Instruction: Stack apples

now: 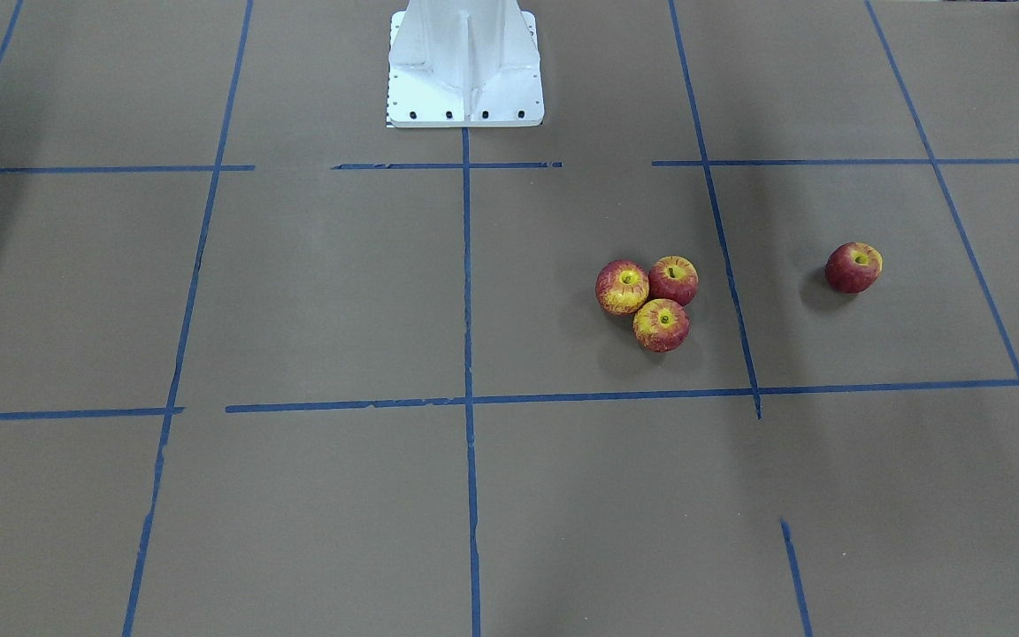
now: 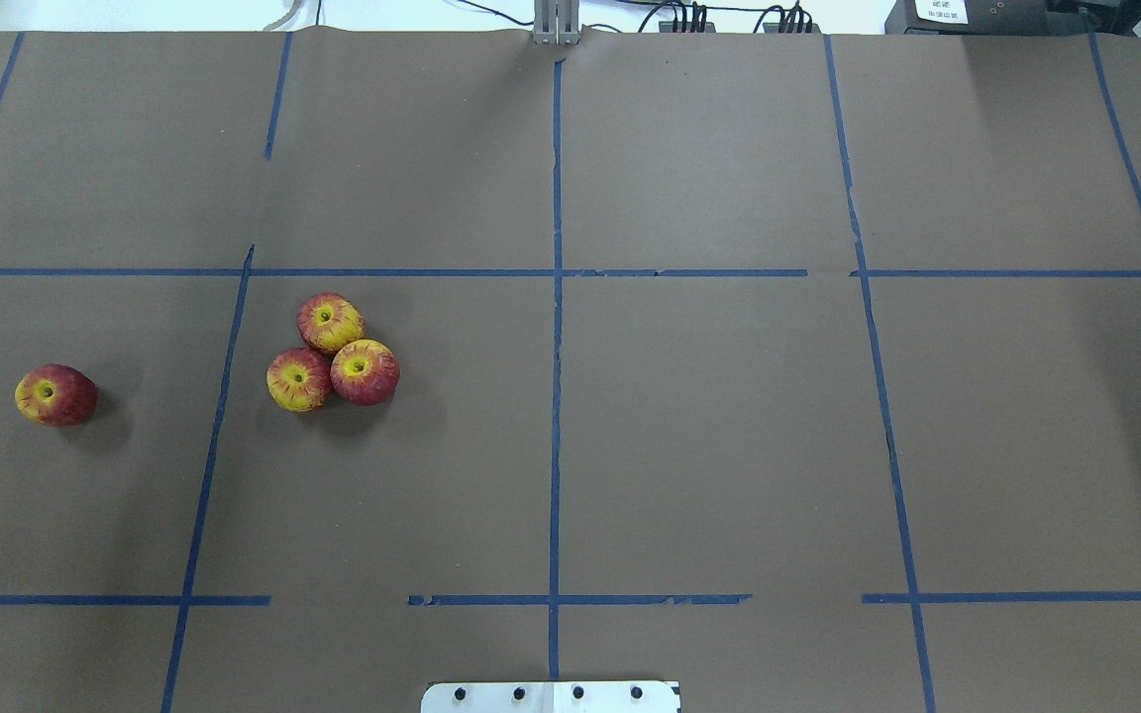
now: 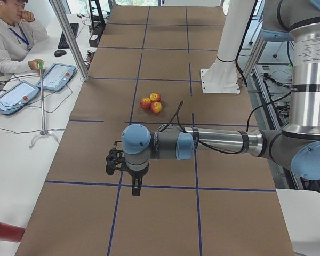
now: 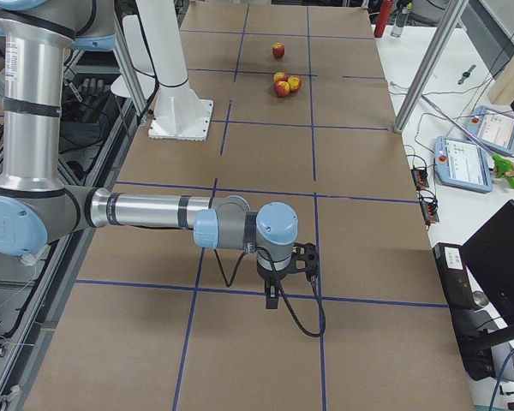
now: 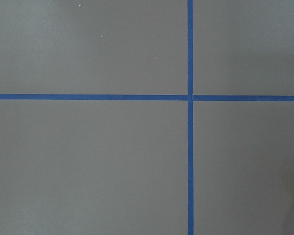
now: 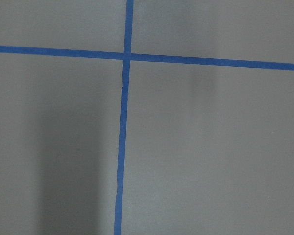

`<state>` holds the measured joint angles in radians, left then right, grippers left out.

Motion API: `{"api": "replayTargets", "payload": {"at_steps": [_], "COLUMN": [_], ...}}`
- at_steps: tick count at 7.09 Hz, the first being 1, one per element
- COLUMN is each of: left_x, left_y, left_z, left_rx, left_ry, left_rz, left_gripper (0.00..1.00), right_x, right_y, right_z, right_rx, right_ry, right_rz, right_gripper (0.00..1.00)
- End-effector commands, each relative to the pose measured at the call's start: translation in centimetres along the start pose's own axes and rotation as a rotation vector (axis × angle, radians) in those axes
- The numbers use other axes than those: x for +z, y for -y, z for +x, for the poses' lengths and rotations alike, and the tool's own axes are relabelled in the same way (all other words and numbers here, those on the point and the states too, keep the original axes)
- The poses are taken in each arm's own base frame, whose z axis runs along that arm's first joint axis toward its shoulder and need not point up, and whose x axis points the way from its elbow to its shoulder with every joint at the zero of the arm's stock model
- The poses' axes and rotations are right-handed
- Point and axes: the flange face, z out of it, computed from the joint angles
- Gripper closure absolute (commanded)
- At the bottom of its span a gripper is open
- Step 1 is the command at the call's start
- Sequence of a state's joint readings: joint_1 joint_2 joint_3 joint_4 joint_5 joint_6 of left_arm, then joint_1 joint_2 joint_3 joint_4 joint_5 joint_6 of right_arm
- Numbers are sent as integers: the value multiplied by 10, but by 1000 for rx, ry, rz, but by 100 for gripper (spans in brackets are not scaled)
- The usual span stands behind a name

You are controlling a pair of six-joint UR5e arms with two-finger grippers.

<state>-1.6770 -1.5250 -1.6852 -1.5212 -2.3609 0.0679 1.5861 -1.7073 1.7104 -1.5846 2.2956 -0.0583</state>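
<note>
Three apples sit touching in a cluster on the brown table: one (image 2: 331,323) at the far side, one (image 2: 298,379) and one (image 2: 364,372) nearer me. The cluster also shows in the front view (image 1: 661,325). A darker red apple (image 2: 55,395) lies alone further to my left, also seen in the front view (image 1: 853,267). My left gripper (image 3: 136,188) hangs above the table's left end, well away from the apples. My right gripper (image 4: 272,300) hangs above the right end. Both show only in side views, so I cannot tell if they are open. Both wrist views show only paper and tape.
Blue tape lines (image 2: 556,297) divide the brown paper into squares. The white robot base (image 1: 465,66) stands at the table's robot-side edge. An operator (image 3: 10,37) sits at a side table with tablets (image 3: 56,76). A metal pole (image 4: 428,64) stands at the table's far edge.
</note>
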Motion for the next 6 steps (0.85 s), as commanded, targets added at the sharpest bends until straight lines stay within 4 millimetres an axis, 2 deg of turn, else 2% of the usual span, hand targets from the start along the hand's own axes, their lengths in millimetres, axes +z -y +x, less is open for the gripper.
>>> {"api": "replayTargets", "payload": {"at_steps": [1, 2, 4, 5, 6], "left_x": [2, 22, 34, 70, 108], "left_y": [11, 13, 19, 25, 21], "left_z": [22, 23, 42, 98, 162], "left_rx": [42, 38, 125, 280, 165], "left_ry": [-10, -16, -21, -52, -94], "left_rz": [-2, -40, -24, -22, -85], "left_gripper": [0, 0, 0, 0, 0], "right_x": [0, 0, 0, 0, 0], "right_y": [0, 0, 0, 0, 0], "right_z": [0, 0, 0, 0, 0], "right_rx": [0, 0, 0, 0, 0], "right_ry": [-1, -1, -1, -1, -1], "right_rz": [0, 0, 0, 0, 0], "right_gripper": [0, 0, 0, 0, 0]}}
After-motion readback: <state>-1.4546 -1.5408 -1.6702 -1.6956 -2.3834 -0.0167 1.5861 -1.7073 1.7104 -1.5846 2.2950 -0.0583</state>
